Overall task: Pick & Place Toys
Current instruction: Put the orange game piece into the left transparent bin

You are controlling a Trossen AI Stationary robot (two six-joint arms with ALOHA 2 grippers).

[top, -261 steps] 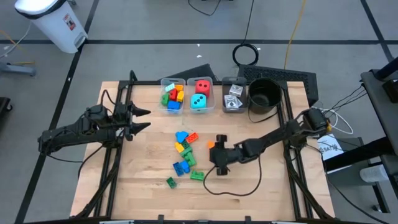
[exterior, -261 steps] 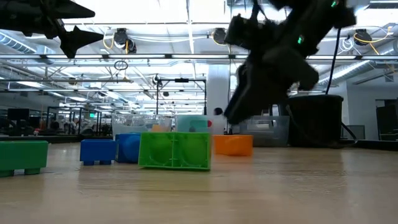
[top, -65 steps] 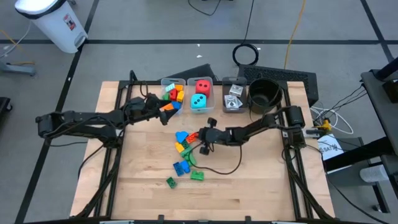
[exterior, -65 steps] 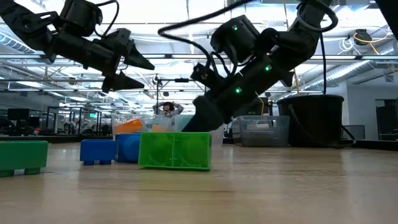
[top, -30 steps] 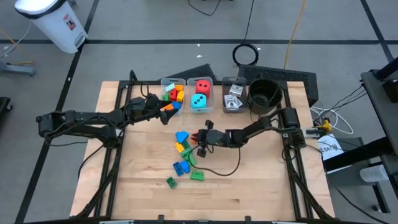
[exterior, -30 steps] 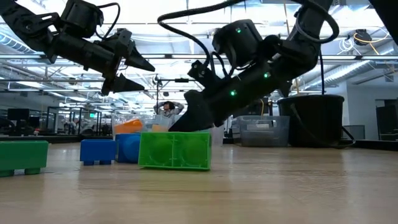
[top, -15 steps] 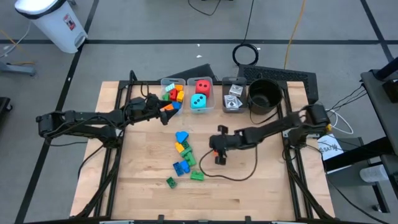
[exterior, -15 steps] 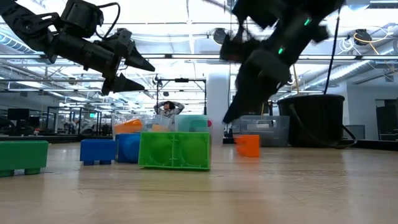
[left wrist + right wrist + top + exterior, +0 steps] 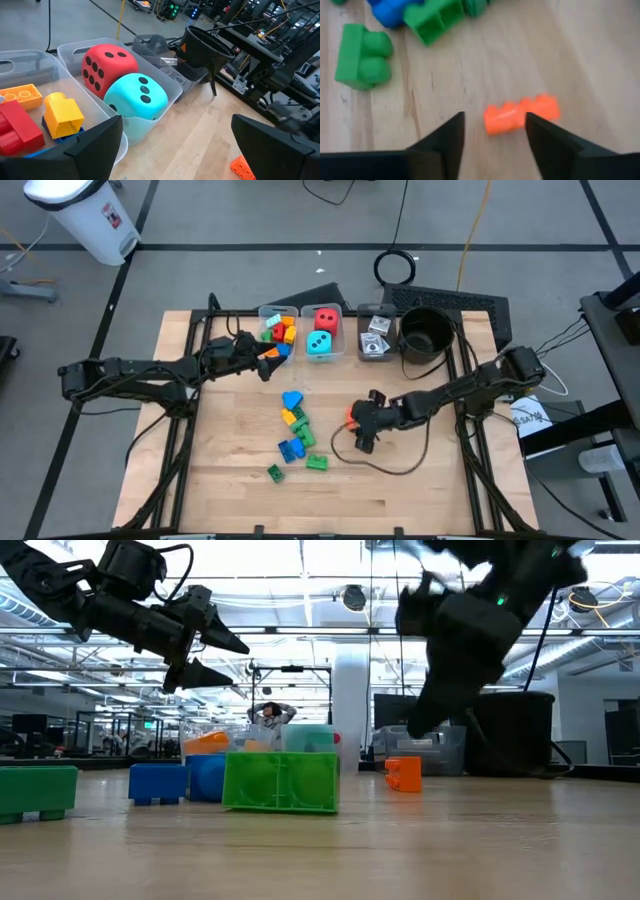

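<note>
Under right tool [image 9: 358,432], orange brick [image 9: 351,416] half hidden.

Red die [image 9: 106,65] and teal die [image 9: 135,97], black-dotted; orange brick [image 9: 521,114].

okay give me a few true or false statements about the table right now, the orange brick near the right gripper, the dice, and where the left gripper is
1. The orange brick lies on the bare wood, not held by the right gripper. True.
2. The red die and the teal die sit in separate bins. False: both are in the same clear bin, side by side.
3. The left gripper hangs open by the bin of bricks, with nothing between its fingers. True.
4. The right gripper is shut on a green brick. False: its fingers stand apart above the table, and the green bricks lie off to the side.
5. The black pot stands in the middle of the loose brick pile. False: it is at the end of the bin row.
</note>
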